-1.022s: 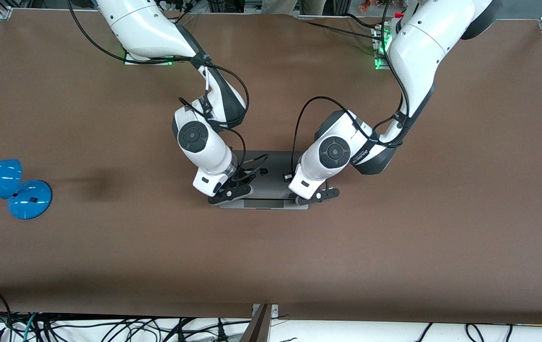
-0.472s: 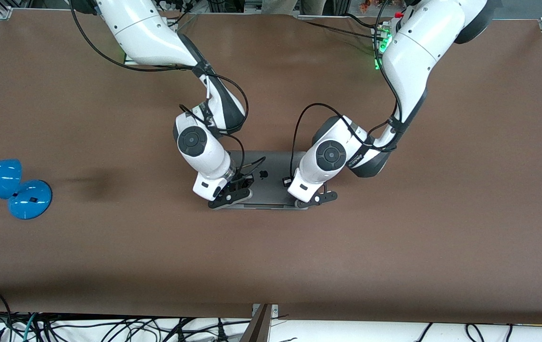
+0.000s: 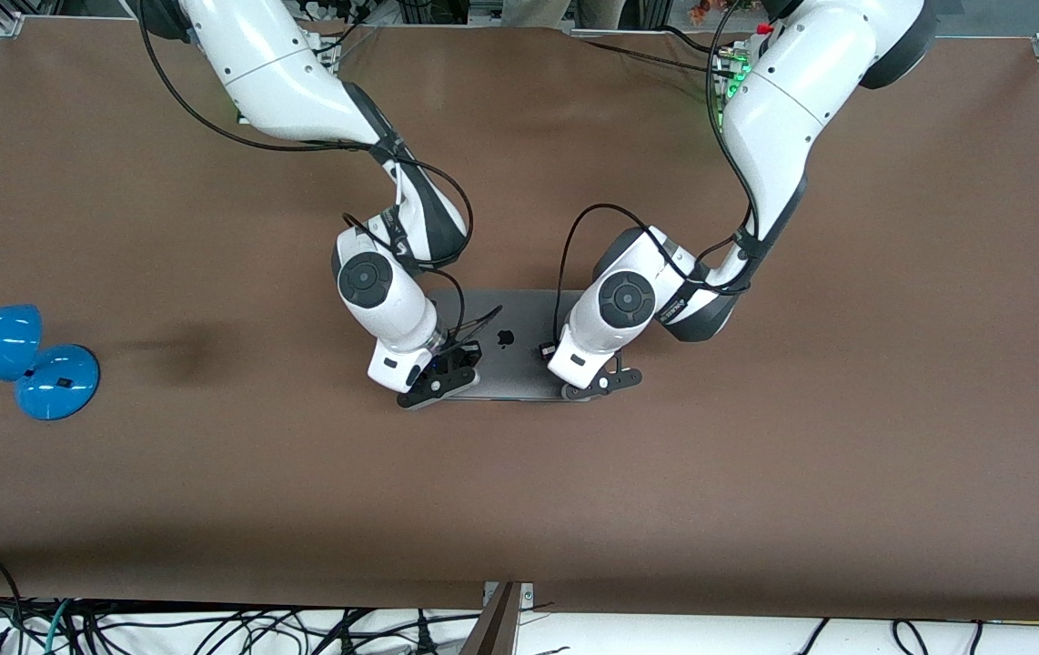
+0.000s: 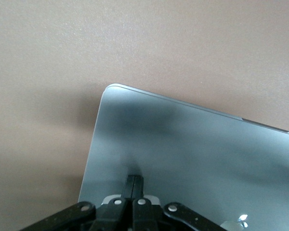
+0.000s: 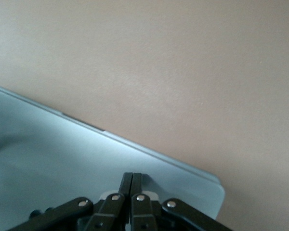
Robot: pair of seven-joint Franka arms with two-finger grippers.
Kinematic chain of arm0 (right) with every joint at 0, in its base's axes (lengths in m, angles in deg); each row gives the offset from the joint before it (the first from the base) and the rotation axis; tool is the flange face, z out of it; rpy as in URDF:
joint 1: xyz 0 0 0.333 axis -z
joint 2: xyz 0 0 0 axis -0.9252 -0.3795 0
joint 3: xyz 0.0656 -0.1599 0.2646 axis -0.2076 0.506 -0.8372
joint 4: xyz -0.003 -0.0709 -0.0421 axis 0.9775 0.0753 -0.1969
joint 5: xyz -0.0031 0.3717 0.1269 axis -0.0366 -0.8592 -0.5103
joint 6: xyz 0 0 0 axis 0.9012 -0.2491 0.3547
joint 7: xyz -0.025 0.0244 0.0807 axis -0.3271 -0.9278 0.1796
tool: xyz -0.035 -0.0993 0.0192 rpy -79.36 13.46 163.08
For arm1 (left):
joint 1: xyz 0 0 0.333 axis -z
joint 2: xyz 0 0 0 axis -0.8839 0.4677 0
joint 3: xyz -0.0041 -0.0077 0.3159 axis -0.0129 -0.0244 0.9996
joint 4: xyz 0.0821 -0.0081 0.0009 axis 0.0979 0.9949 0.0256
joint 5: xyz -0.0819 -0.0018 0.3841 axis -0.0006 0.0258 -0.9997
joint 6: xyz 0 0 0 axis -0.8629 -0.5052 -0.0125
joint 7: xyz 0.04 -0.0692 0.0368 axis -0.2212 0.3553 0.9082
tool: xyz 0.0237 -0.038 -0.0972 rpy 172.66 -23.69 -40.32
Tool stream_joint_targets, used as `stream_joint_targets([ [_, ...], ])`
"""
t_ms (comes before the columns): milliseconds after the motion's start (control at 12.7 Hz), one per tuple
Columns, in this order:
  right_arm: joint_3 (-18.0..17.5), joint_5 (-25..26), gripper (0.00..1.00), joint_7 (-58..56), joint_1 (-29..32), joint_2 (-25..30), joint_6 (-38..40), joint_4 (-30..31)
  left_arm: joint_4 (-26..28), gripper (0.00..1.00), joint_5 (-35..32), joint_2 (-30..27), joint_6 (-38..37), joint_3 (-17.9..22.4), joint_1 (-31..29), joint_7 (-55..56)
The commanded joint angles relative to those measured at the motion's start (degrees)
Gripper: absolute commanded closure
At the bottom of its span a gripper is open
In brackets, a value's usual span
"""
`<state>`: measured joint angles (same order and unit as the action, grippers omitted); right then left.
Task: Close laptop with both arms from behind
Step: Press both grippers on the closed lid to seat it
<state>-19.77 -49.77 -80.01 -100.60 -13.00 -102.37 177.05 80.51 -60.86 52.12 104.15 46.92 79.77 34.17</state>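
Note:
The silver-grey laptop lies in the middle of the table with its lid down flat and the black apple logo facing up. My left gripper is shut and empty, its tips pressed on the lid near the corner toward the left arm's end; the left wrist view shows its fingertips on the grey lid. My right gripper is shut and empty, pressed on the lid near the corner toward the right arm's end. The right wrist view shows its fingertips on the lid. Keyboard and screen are hidden.
A blue lamp lies at the table edge toward the right arm's end, well away from the laptop. Brown tabletop surrounds the laptop. Cables hang below the table edge nearest the front camera.
Both grippers have pushed the lid down toward the front camera. The strip of laptop base seen below the lid a second ago is now covered; the lid lies flat.

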Motion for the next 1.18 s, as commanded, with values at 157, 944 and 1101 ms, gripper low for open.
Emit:
stream_joint_targets([
  [157,-0.4,0.4,0.94,-1.7,0.6,-1.5,-3.3,0.0,-2.1,1.00,-2.3,1.5,0.2,0.6,0.9,0.6],
  [944,-0.3,-2.9,0.16,-0.4,1.7,-0.4,8.7,-5.5,-1.6,0.14,-2.6,-0.6,-0.8,0.4,0.0,0.6],
  [1101,1.4,-2.9,0.08,2.7,2.2,0.4,21.3,-11.4,-0.5,0.00,-2.7,-2.5,-1.8,0.3,-0.1,0.5],
])
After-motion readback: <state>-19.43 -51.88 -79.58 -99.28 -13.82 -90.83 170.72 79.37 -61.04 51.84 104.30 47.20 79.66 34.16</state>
